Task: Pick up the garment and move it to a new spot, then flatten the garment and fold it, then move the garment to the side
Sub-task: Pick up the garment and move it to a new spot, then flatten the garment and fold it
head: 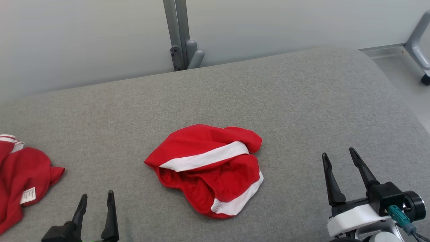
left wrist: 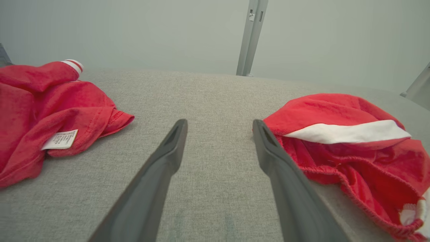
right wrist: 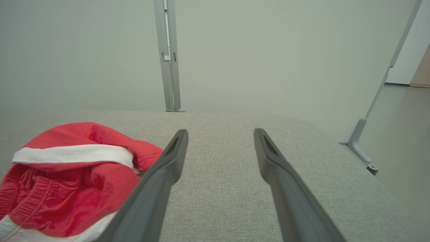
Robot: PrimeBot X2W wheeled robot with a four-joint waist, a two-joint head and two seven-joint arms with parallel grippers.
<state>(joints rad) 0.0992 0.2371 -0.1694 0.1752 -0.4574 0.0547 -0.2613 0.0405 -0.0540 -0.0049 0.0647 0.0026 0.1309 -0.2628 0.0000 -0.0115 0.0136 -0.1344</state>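
Note:
A crumpled red garment with white stripes (head: 208, 169) lies in a heap in the middle of the grey padded surface (head: 302, 101). It also appears at the right of the left wrist view as the garment (left wrist: 352, 144) and at the left of the right wrist view as the garment (right wrist: 70, 174). My left gripper (head: 96, 198) stands open at the lower left, apart from the heap, nothing between its fingers. My right gripper (head: 339, 156) stands open at the lower right, to the right of the heap, also empty.
A second red garment (head: 23, 181) with a white label lies at the left edge, seen too as the red garment (left wrist: 50, 114). A grey post (head: 178, 33) rises behind the surface. At far right the surface ends at floor with a grey frame leg (head: 420, 40).

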